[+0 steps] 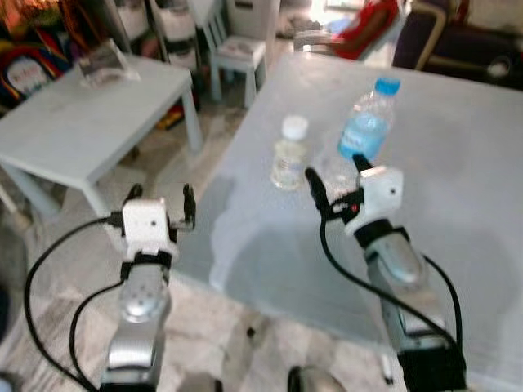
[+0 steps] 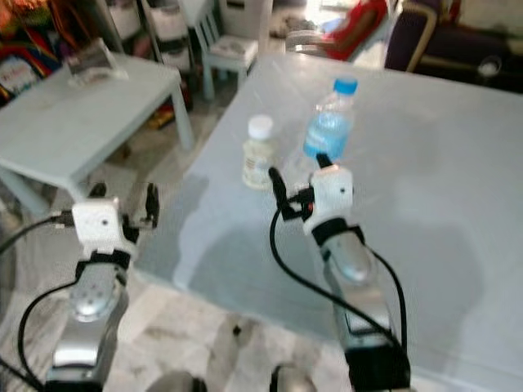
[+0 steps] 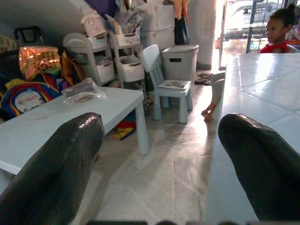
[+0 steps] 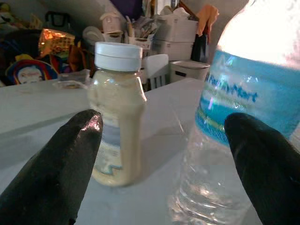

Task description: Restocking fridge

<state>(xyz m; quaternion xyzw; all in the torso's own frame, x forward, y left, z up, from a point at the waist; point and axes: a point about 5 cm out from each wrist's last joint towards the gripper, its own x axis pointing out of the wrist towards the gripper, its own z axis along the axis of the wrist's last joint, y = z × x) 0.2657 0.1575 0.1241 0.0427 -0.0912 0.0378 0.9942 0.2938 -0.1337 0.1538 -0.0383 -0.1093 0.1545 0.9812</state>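
Observation:
A clear water bottle (image 1: 365, 131) with a blue cap and blue label stands on the large pale table (image 1: 466, 212). Left of it stands a small jar (image 1: 290, 155) of pale contents with a white cap. My right gripper (image 1: 335, 170) is open just short of both, well above the tabletop. In the right wrist view the jar (image 4: 117, 122) lies near one finger and the bottle (image 4: 243, 98) near the other, nothing held. My left gripper (image 1: 161, 200) is open and empty, off the table's left edge above the floor.
A low white table (image 1: 73, 122) with a clear packet (image 1: 106, 65) stands to the left. Behind it are a small chair (image 1: 241, 53), storage racks (image 3: 117, 51) and a lidded bin (image 3: 180, 61). A person in red (image 3: 276, 28) sits at the far end.

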